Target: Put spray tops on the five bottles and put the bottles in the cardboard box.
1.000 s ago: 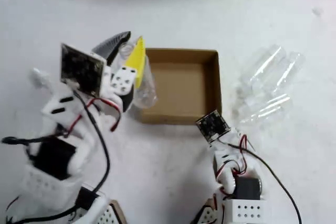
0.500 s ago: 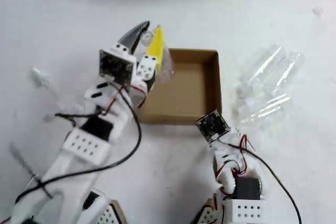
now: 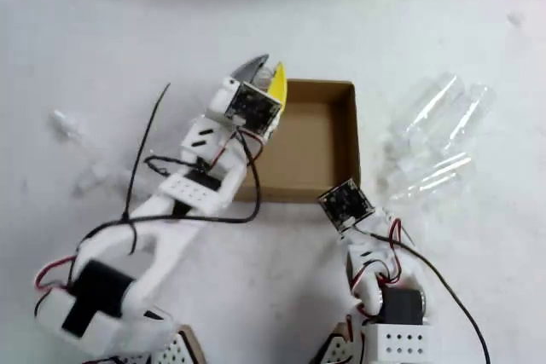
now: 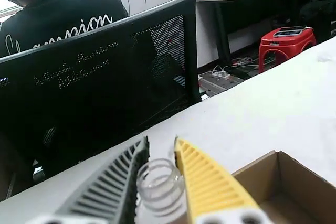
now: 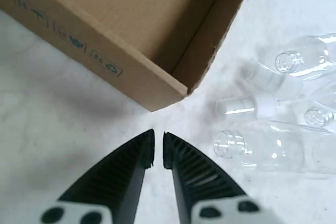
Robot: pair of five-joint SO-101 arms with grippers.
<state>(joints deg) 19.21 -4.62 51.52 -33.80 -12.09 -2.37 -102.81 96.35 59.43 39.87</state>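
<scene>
My left gripper hangs over the far left corner of the open cardboard box, shut on a clear bottle with no spray top. In the left wrist view the bottle's open threaded neck sits between the grey and yellow fingers of the gripper, with the box corner just beside it. Several more clear bottles lie in a pile to the right of the box. My right gripper is shut on nothing, low over the table by the box's near right corner, close to the bottles.
Small clear spray tops lie on the white table at the far left, another nearer the front. A white-capped piece rests among the bottles. The right arm's wrist stands in front of the box.
The left arm has swung right and forward with the bottle, from left of the box to its far left corner. The right arm has not moved.
</scene>
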